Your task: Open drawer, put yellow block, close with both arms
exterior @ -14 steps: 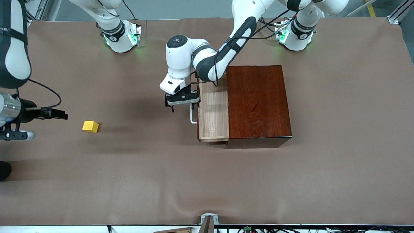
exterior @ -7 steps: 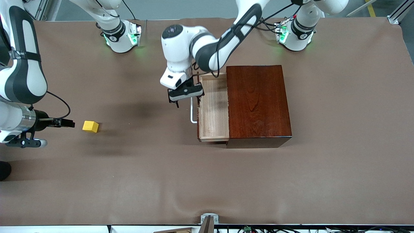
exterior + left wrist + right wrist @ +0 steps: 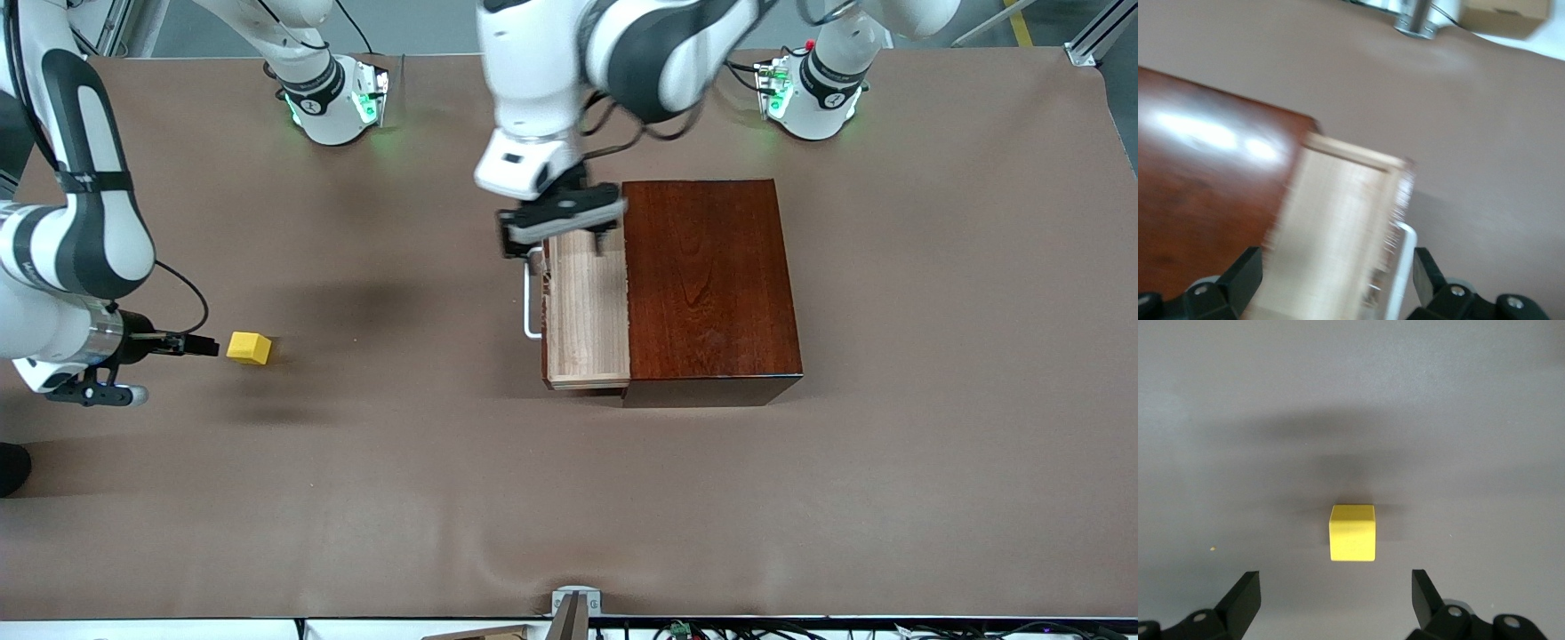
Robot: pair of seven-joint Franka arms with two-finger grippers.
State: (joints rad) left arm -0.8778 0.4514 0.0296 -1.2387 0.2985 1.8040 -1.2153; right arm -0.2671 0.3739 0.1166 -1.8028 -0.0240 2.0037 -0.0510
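The drawer (image 3: pixel 587 311) stands pulled out of the dark reddish-brown box (image 3: pixel 711 284), its white bar handle (image 3: pixel 531 307) facing the right arm's end of the table. My left gripper (image 3: pixel 556 242) hangs open over the drawer's end nearest the robots' bases. In the left wrist view its fingers (image 3: pixel 1245 273) straddle the blurred drawer (image 3: pixel 1338 227) and handle (image 3: pixel 1405 267) from above, with nothing held. The yellow block (image 3: pixel 249 348) lies on the table. My right gripper (image 3: pixel 200 345) is open, well above the table and to the side of it, apart. In the right wrist view the yellow block (image 3: pixel 1352 533) sits just ahead of the right gripper (image 3: pixel 1335 597).
The brown table cover (image 3: pixel 400 489) wrinkles slightly near the front camera's edge, where a small metal bracket (image 3: pixel 576 601) sits. The two arm bases (image 3: pixel 331 102) stand along the edge farthest from that camera. The left wrist view shows a cardboard box (image 3: pixel 1505 17) off the table.
My left gripper has lifted away from the handle and moved over the drawer toward the bases. My right gripper has slid closer to the yellow block. The drawer and block have stayed put.
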